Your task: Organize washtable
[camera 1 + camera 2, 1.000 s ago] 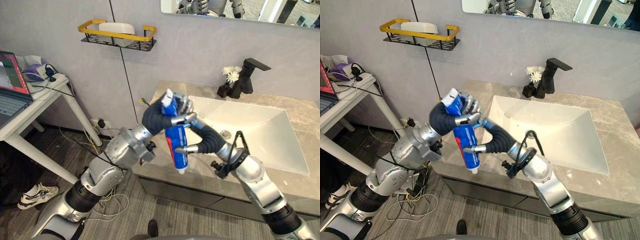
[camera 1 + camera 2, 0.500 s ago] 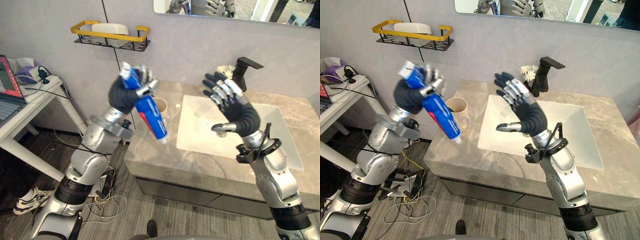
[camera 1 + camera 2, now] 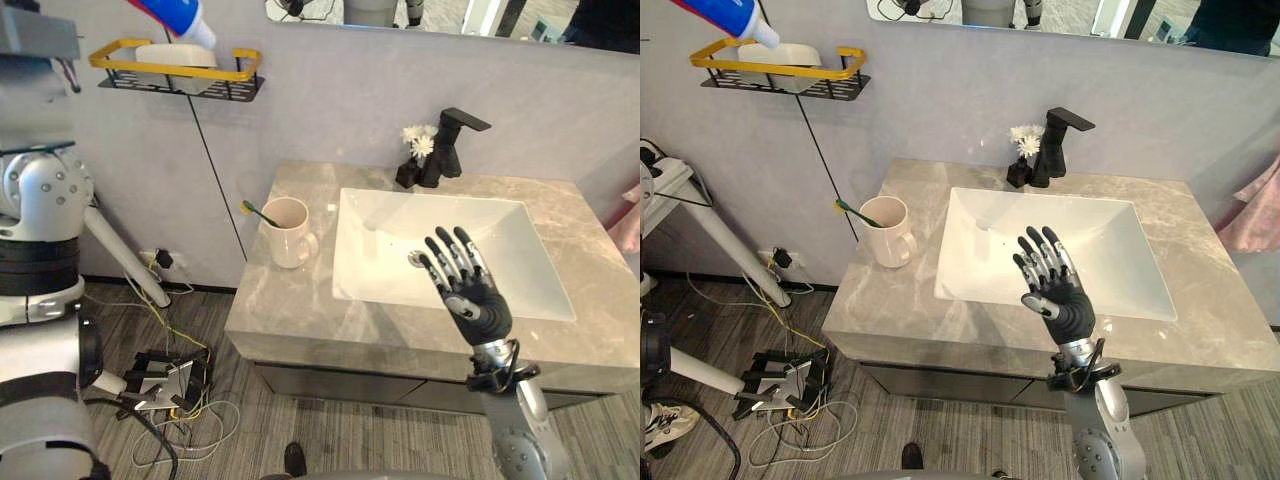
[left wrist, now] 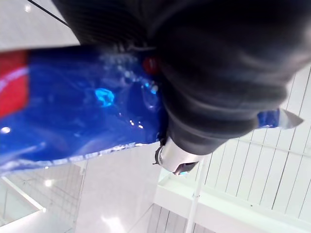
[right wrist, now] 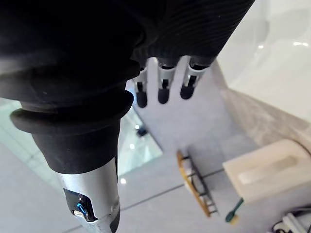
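A grey marble bench (image 3: 300, 310) fills the middle of the frame, with a white rectangular sink (image 3: 380, 235) sunk into its right half. At upper left a yellow-and-black wire wall shelf (image 3: 165, 70) hangs well above the bench. The right hand (image 3: 468, 295) is raised over the sink's front edge at lower right, fingers straight and spread, holding nothing. A cream ceramic mug (image 3: 287, 232) stands left of the sink, a green-handled toothbrush (image 3: 255, 210) leaning out of it to the left.

The blue-and-red toothpaste tube (image 3: 172, 14) is at the very top left, its white cap pointing down and right, just above the shelf. In the left wrist view the left hand (image 4: 218, 73) lies across the tube's blue body, clamping it. The tube's long axis slants cap-down toward the shelf directly beneath, while the mug sits far below and to the right. The left hand is plainly the nearer one.
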### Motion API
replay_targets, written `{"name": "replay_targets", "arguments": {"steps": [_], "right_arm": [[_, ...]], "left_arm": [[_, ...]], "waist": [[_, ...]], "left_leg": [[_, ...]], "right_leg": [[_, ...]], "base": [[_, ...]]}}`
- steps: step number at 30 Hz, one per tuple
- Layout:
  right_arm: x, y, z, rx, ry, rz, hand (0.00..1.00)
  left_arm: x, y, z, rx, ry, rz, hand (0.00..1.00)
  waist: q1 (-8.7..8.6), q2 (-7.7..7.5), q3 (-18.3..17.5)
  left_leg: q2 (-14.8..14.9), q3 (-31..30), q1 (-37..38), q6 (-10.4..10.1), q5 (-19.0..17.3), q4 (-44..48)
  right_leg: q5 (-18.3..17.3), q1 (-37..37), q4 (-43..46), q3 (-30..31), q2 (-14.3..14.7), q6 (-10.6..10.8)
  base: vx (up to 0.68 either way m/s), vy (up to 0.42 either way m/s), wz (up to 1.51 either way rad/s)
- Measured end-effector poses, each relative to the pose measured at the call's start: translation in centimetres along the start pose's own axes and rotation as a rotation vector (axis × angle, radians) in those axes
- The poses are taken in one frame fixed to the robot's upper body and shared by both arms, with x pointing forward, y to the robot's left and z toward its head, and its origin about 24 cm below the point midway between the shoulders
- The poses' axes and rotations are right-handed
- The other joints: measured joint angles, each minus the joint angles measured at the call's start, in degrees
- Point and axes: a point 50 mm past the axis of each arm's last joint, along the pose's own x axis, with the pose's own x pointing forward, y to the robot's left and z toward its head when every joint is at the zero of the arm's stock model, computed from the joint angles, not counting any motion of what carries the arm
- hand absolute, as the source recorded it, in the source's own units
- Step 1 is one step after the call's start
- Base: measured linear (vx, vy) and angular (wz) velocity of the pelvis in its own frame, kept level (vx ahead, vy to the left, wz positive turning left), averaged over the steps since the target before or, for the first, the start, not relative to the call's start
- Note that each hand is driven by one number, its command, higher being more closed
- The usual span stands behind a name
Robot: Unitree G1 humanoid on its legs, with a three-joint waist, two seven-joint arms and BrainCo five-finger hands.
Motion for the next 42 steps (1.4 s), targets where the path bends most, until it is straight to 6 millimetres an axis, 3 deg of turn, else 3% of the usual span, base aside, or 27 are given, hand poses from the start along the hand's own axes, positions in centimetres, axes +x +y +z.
{"name": "replay_targets", "arguments": {"steps": [5,15,20,23,25,29,36,42], "right_arm": [[-0.3,0.1,-0.4,0.005,0.031,0.011,0.00],[-0.6,1.0,-1.6,0.000,0.094,0.045,0.00],[-0.7,0.9,-1.6,0.000,0.095,0.040,0.00],[-0.6,1.0,-1.7,0.007,0.089,0.035,0.00],[-0.6,0.9,-1.9,0.001,0.094,0.031,0.00],[-0.6,0.6,-2.3,-0.002,0.112,0.017,0.00],[-0.4,0.4,-2.4,-0.011,0.115,0.016,0.00],[-0.4,-0.2,-1.8,-0.044,0.102,0.001,0.00]], "left_arm": [[-0.2,1.1,-0.9,0.022,0.037,0.057,1.00],[-1.3,0.4,-2.8,0.108,0.142,-0.035,1.00],[-3.3,0.5,-4.6,0.095,0.221,-0.029,1.00],[-5.7,0.6,-6.6,0.071,0.311,0.002,1.00],[-7.4,-0.2,-8.0,0.023,0.358,0.019,1.00],[-8.8,-1.7,-9.4,-0.046,0.392,0.036,1.00],[-9.5,-3.4,-10.6,-0.074,0.429,0.006,1.00],[-9.4,-4.0,-10.8,-0.085,0.420,0.005,1.00]], "waist": [[-0.04,-0.15,-0.18],[-0.15,-0.04,-0.32],[-0.16,0.15,-0.53],[-0.22,0.30,-0.65],[-0.24,0.28,-0.66],[-0.31,0.28,-0.66],[-1.75,1.08,-1.18],[-1.84,1.13,-1.20]], "left_leg": [[0.18,0.07,-0.03,-0.01,0.01,0.05],[0.25,0.44,0.11,-0.01,0.01,0.06],[0.28,0.67,0.24,-0.01,0.01,0.06],[0.29,0.77,0.25,-0.01,0.01,0.05],[0.26,0.76,0.23,-0.01,0.01,0.04],[0.24,0.62,0.18,-0.01,0.02,0.03],[0.18,0.26,-0.02,-0.01,0.02,0.01],[0.25,0.27,-0.03,-0.01,0.02,0.01]], "right_leg": [[0.11,0.01,-0.20,0.00,0.21,-0.15],[0.14,0.00,-0.25,0.10,0.23,-0.19],[0.15,0.02,-0.26,0.28,0.22,-0.20],[0.17,0.00,-0.27,0.30,0.21,-0.21],[0.18,0.00,-0.27,0.25,0.19,-0.22],[0.18,0.00,-0.27,0.15,0.19,-0.22],[0.19,-0.07,-0.27,0.00,0.22,-0.22],[0.19,-0.08,-0.29,0.08,0.29,-0.22]], "base": [[0.01,-0.001,0.00],[0.00,0.005,-0.01],[0.00,0.003,-0.01],[0.00,0.000,0.00],[0.00,0.000,0.00],[0.00,0.000,0.00],[0.00,0.000,0.02],[0.00,0.000,0.00]]}}
